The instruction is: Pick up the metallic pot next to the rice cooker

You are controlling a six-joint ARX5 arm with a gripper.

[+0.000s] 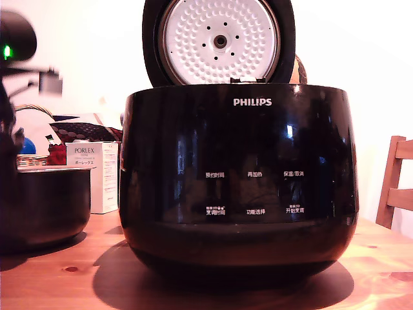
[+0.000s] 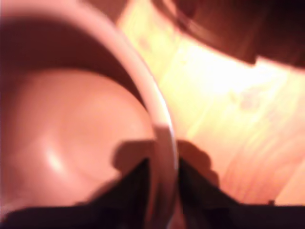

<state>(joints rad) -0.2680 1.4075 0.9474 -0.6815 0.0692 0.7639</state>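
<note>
The metallic pot (image 1: 45,206) stands on the wooden table at the exterior view's left, close beside the big black PHILIPS rice cooker (image 1: 239,181), whose lid stands open showing its white dimpled inner plate (image 1: 221,40). In the blurred wrist view, the pot's light rim (image 2: 159,119) runs between my gripper's (image 2: 164,169) two dark fingers, one inside the pot and one outside. The fingers press against the rim on both sides, so the gripper is shut on it. The pot's inside (image 2: 71,143) is bare. Dark, blurred parts of my arm (image 1: 10,129) rise above the pot at the exterior view's left edge.
A white PORLEX box (image 1: 93,174) and a wicker basket (image 1: 29,158) stand behind the pot. A wooden chair (image 1: 397,187) is at the exterior view's right edge. Bare table (image 1: 64,278) lies in front of the pot and the cooker.
</note>
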